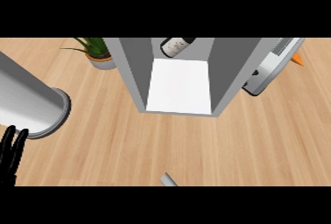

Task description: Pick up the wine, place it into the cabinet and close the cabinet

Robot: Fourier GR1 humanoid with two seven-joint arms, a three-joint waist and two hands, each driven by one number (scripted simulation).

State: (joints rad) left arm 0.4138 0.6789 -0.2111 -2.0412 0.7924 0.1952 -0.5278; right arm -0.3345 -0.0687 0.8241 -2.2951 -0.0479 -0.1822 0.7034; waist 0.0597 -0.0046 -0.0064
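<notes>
The wine bottle lies inside the cabinet; its door stands open. The left hand rests open, empty, far left of the cabinet.

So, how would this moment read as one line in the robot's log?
wine: lying inside cabinet | door: open | left hand: open, at left edge, holds nothing | right hand: out of view

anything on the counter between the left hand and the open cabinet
In the head view, a grey cylinder lies between the left hand and the cabinet.
</notes>
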